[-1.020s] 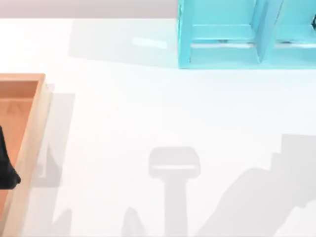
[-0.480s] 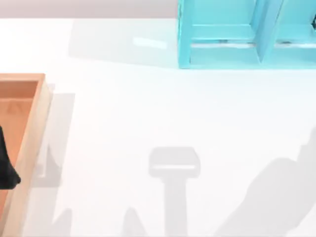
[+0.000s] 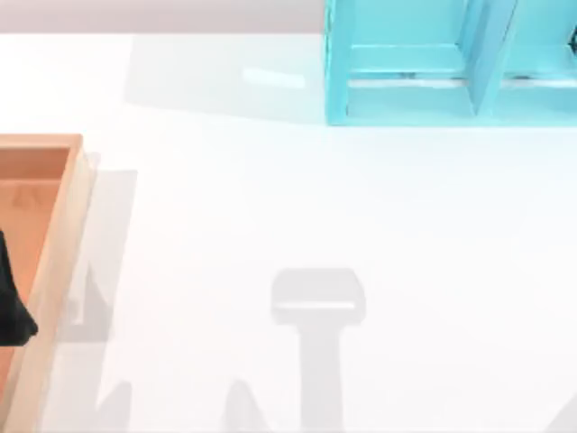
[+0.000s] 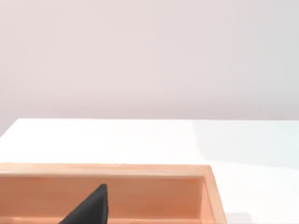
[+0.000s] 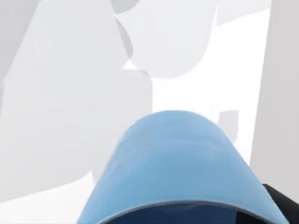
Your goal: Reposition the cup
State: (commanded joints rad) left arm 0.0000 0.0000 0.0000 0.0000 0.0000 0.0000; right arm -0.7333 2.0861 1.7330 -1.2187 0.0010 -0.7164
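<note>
The light blue cup (image 5: 173, 158) hangs very close to the right wrist camera, above the white table, its rim toward the lens. My right gripper (image 5: 183, 218) is shut on it, and one dark finger (image 5: 281, 201) shows at the cup's edge. My left gripper (image 3: 11, 305) is a black shape over the wooden tray (image 3: 56, 244) at the table's left edge. In the left wrist view a black tip (image 4: 89, 208) of it sits in front of the tray's wall (image 4: 140, 186).
A cyan shelf unit (image 3: 406, 72) with open compartments stands at the back right of the table. The wooden tray takes up the left edge. A grey shadow (image 3: 317, 307) lies on the white tabletop at the front middle.
The large shadow of my right arm has slid off the table's front right corner in the top view. The left gripper and the tray have not moved.
</note>
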